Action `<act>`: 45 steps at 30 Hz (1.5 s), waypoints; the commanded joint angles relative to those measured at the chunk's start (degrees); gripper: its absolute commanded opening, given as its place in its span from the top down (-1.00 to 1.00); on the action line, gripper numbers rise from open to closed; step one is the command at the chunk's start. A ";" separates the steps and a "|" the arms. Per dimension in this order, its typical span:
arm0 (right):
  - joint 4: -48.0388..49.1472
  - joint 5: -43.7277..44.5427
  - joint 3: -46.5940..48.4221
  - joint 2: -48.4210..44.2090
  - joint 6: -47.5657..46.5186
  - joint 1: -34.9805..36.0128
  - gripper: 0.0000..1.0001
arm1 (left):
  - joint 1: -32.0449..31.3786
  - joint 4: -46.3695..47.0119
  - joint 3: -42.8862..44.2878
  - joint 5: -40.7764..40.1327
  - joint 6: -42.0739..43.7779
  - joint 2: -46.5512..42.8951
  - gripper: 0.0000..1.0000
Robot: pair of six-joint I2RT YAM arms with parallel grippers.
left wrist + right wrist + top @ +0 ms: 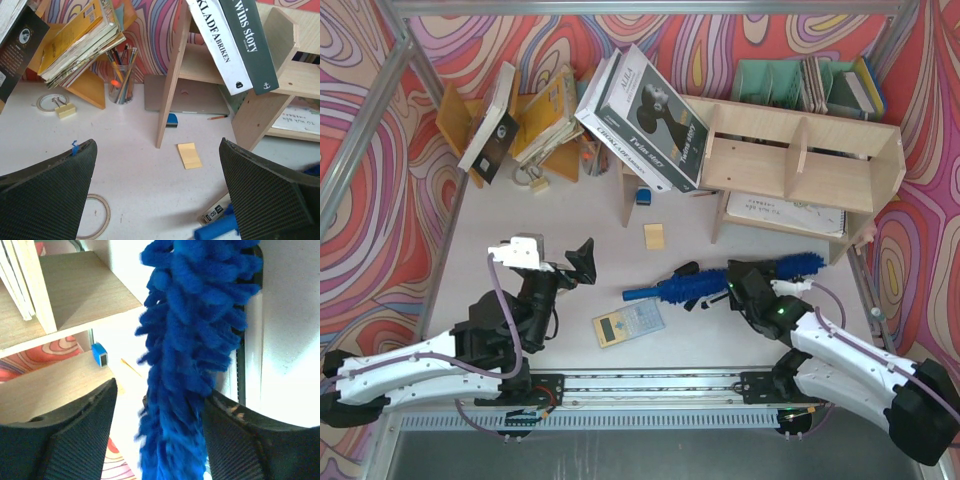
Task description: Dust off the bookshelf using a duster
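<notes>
Right gripper (160, 390) is straddling the duster (190, 315), jaws apart — letting go of it; left gripper (159, 145) is hovering open.

The right claw (160, 389), fingers parted, straddles the duster (195, 315).

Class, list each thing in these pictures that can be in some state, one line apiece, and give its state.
Left gripper, jaws open, empty.
Right gripper, jaws open, one on either side of the duster.
Duster, just above the table, between the right gripper's jaws.
Bookshelf, upright.
Big books, tilted, leaning on the bookshelf's left end.
Pen cup, upright, full.
Calculator, lying flat.
</notes>
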 commanded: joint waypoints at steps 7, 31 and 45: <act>-6.90 0.45 3.36 -2.50 0.86 -0.48 -0.71 | 2.12 -2.08 -1.01 -1.58 -2.85 -1.11 -0.97; 21.54 8.02 7.65 -9.30 -87.32 -0.45 -0.97 | 27.03 -24.42 8.41 4.07 -23.12 21.35 -0.97; 35.85 1.74 3.91 4.73 -104.98 -5.39 -0.97 | 43.42 9.98 -11.27 4.56 -5.54 31.44 -0.97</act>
